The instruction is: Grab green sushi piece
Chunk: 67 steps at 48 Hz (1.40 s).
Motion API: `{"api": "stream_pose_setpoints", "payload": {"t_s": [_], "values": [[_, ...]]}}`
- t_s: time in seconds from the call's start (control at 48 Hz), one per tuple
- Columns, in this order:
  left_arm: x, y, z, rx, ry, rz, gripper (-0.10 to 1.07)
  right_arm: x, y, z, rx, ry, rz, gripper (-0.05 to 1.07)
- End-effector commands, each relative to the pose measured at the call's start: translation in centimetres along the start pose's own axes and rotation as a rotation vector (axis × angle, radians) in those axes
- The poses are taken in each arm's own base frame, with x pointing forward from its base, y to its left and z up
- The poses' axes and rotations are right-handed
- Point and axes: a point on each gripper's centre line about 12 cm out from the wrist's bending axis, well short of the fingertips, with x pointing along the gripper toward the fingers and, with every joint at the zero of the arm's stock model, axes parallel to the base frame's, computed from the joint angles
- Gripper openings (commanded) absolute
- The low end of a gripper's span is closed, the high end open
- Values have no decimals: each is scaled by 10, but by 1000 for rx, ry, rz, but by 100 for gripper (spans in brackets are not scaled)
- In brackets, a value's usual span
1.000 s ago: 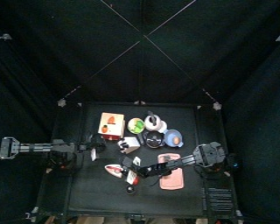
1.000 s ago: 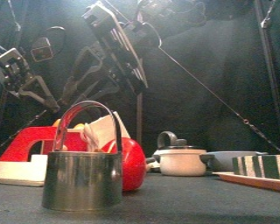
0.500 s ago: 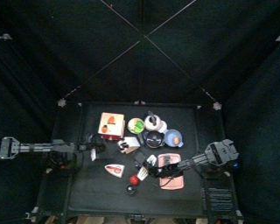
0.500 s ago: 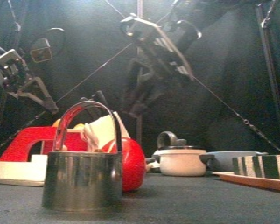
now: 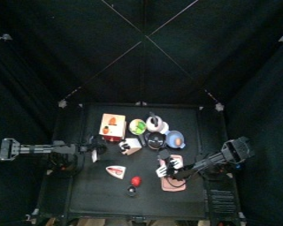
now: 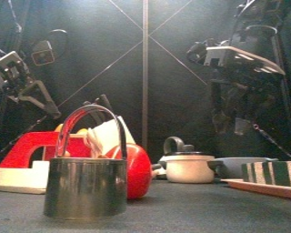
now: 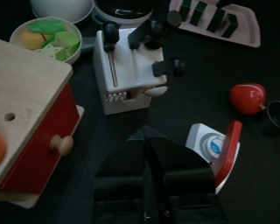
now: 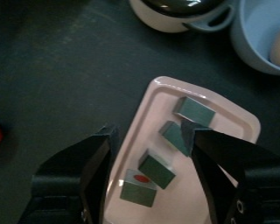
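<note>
Having swung back from mid-worktop, the right gripper [image 8: 154, 144] now hovers with fingers wide over the pink tray [image 8: 156, 96], a seemingly green sushi piece [image 8: 174, 136] directly between them, ready for descent.

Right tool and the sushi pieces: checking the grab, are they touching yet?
Apart. The right wrist view shows the right tool open above the pink plate, sushi pieces lying free between its jaws.

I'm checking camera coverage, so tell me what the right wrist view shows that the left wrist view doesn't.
Only the right wrist view shows the pale blue bowl and the right gripper, its fingers open above the plate. Only the left wrist view shows the red-sided wooden box and the white knife block. Both show the pink rectangular plate of green sushi pieces.
</note>
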Motion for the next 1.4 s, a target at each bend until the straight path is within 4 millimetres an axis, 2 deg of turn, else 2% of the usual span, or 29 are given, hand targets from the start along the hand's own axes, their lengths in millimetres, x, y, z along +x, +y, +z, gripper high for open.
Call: {"api": "stream_pose_setpoints", "payload": {"t_s": [0.0,0.229,0.562,0.917,1.146,1.375], "values": [[0,0,4,-1,-15,-3,38,-6,-16,3,78,-4,3,93],[0,0,3,-2,-10,-2,38,8,-38,-4,155,2,-28,100],[0,1,2,-9,-11,3,38,37,-49,7,207,21,-11,101],[0,2,1,-15,-7,6,38,57,-54,-1,235,87,30,100],[0,2,1,-15,-7,8,38,58,-53,-2,241,95,34,97],[0,2,-1,-15,-2,8,38,58,-53,-3,240,99,33,85]]}}
